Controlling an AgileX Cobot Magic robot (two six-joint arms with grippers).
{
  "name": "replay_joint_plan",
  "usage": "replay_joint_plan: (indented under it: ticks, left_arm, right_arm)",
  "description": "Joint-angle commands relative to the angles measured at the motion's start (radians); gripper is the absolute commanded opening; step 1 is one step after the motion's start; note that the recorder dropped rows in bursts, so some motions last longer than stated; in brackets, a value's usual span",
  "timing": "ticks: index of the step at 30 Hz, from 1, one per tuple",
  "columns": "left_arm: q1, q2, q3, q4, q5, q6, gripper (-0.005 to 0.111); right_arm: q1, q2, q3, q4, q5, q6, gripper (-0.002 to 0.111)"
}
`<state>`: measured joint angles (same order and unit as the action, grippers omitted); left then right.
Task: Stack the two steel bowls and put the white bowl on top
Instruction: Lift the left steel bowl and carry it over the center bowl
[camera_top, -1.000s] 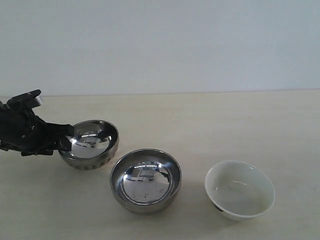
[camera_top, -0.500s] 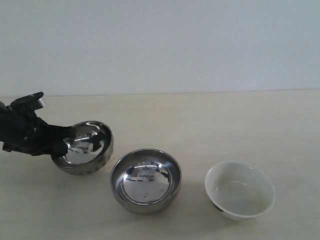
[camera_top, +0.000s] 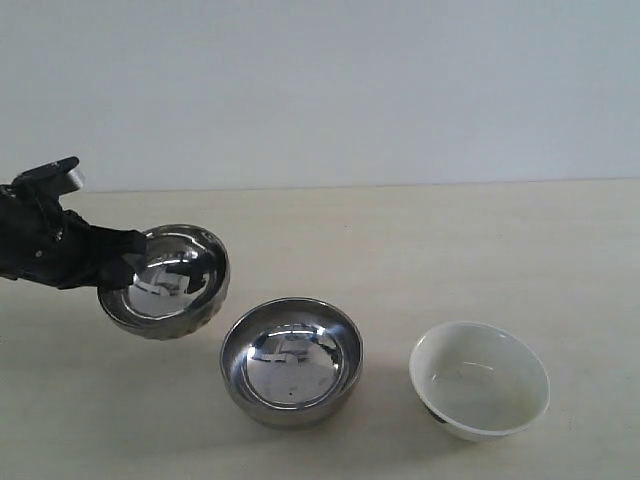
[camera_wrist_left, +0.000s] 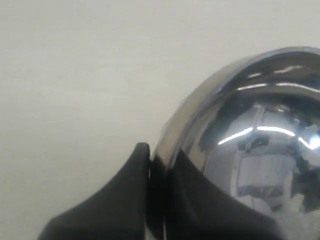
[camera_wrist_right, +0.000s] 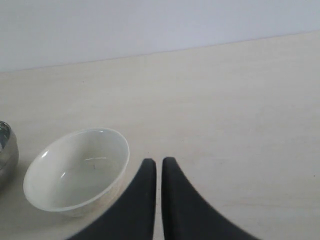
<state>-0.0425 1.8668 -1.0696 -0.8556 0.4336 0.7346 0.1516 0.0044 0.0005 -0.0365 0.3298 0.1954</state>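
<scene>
Gripping the ribbed steel bowl (camera_top: 165, 281) by its left rim in the left gripper (camera_top: 128, 268), jaws pinching the rim wall (camera_wrist_left: 167, 150), one finger outside and one inside; bowl tilting, mouth facing up and left, hanging clear of the table (camera_top: 450, 240) up and left of the smooth steel bowl (camera_top: 291, 361). Sitting upright, that smooth bowl, rims apart from the lifted one. Resting right of the smooth bowl with bare table between, the white bowl (camera_top: 479, 379). Hovering well away from the white bowl, the right gripper (camera_wrist_right: 156, 200), jaws nearly together, pinching nothing. Lying open behind all three bowls, wide bare tabletop.
</scene>
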Motion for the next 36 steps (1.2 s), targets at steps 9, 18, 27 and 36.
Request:
replay_joint_plan:
  ticks: [9, 18, 27, 36]
  left_arm:
    - [-0.002, -0.133, -0.020, -0.001, 0.231, 0.006, 0.004]
    - [-0.012, -0.133, -0.129, 0.001, 0.490, -0.048, 0.004]
    - [-0.161, -0.133, -0.129, 0.011, 0.361, -0.069, 0.004]
    - [-0.211, -0.133, -0.151, 0.069, 0.391, -0.136, 0.004]
  right_arm:
    - [-0.003, -0.004, 0.000, 0.000, -0.007, 0.006, 0.000]
    - [-0.003, -0.004, 0.000, 0.000, -0.007, 0.006, 0.000]
    - [-0.003, -0.004, 0.000, 0.000, -0.007, 0.006, 0.000]
    - [-0.003, -0.004, 0.000, 0.000, -0.007, 0.006, 0.000]
